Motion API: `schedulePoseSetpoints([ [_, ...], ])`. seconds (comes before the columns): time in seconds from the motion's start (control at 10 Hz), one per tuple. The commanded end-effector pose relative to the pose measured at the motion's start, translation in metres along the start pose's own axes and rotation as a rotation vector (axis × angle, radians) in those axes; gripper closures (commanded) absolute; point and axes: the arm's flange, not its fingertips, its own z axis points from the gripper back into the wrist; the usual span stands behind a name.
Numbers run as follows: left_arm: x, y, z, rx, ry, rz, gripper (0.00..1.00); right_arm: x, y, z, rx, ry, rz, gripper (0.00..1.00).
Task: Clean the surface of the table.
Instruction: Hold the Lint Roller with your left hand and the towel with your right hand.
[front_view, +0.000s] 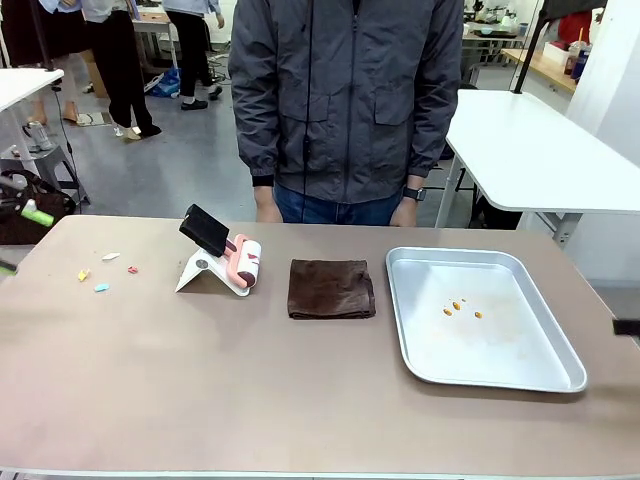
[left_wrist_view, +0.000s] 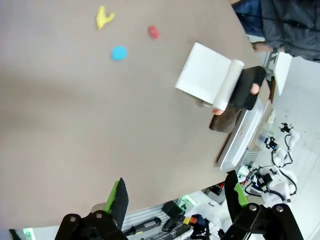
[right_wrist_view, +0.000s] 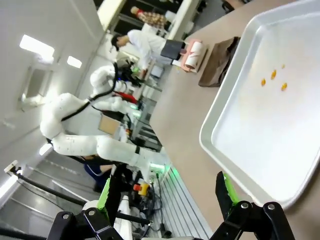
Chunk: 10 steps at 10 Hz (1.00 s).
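Listing, front view: one matte tan-brown tabletop (front_view: 250, 390) across the foreground, bearing one lint roller (front_view: 243, 263), one brown cloth (front_view: 331, 288), one silver tray (front_view: 500, 345) with three orange crumbs (front_view: 456, 305), and four coloured scraps (front_view: 101, 287). Left wrist view: left hand (left_wrist_view: 176, 187) wide above tabletop. Right wrist view: right hand (right_wrist_view: 167, 177) wide over tray's edge.

I count one table (front_view: 300, 400), one silver tray (front_view: 500, 352) at three o'clock, one brown cloth (front_view: 331, 288), one lint roller (front_view: 248, 262), four coloured scraps (front_view: 101, 287) at ten o'clock, and at least three orange crumbs (front_view: 457, 305).
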Motion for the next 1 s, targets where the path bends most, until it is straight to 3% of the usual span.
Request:
schedulePoseSetpoints([
  [0.0, -0.001, -0.051, -0.002, -0.008, -0.055, 0.070, 0.00, 0.063, 0.042, -0.026, -0.100, 0.103, 0.047, 0.00],
  [0.1, -0.004, -0.071, -0.005, 0.003, -0.060, 0.044, 0.00, 0.108, 0.065, -0.050, -0.114, 0.161, 0.089, 0.00],
  [0.5, -0.034, -0.144, -0.014, -0.013, -0.126, 0.092, 0.00, 0.218, 0.098, -0.152, -0.199, 0.287, 0.060, 0.00],
  [0.7, -0.045, -0.154, -0.017, -0.034, -0.153, 0.045, 0.00, 0.250, 0.087, -0.223, -0.229, 0.369, -0.045, 0.00],
  [0.9, -0.046, -0.155, -0.021, -0.052, -0.170, 0.065, 0.00, 0.252, 0.069, -0.298, -0.294, 0.489, -0.109, 0.00],
])
